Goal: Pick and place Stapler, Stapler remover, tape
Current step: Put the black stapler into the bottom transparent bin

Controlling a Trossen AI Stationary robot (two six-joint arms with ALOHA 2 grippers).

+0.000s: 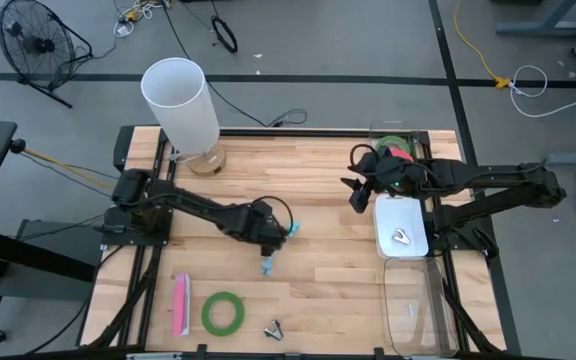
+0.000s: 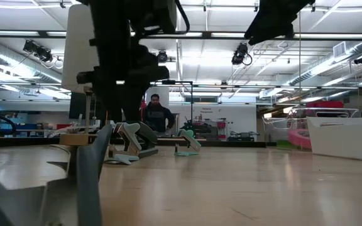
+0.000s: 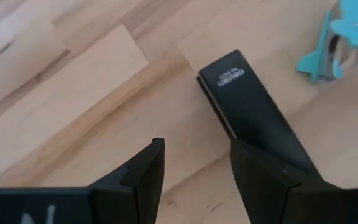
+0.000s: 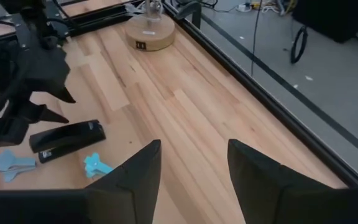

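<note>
A black stapler (image 3: 253,112) lies flat on the wooden table; it also shows in the right wrist view (image 4: 67,140). My left gripper (image 3: 194,162) is open just above it near the table's middle (image 1: 271,228), and one finger hangs over the stapler's rear part. Two blue staple removers (image 4: 95,165) (image 4: 11,163) lie beside the stapler. A green tape ring (image 1: 223,312) lies flat near the front edge. A green and a red-pink roll (image 1: 393,150) sit at the far right. My right gripper (image 4: 191,155) is open and empty above the table's right part (image 1: 354,186).
A white tub (image 1: 398,210) holding a small metal item stands at the right, with a clear bin (image 1: 413,300) in front of it. A pink bar (image 1: 180,305) and a small metal piece (image 1: 273,330) lie near the front. A tall white cylinder on a wooden base (image 1: 206,160) stands at the far left.
</note>
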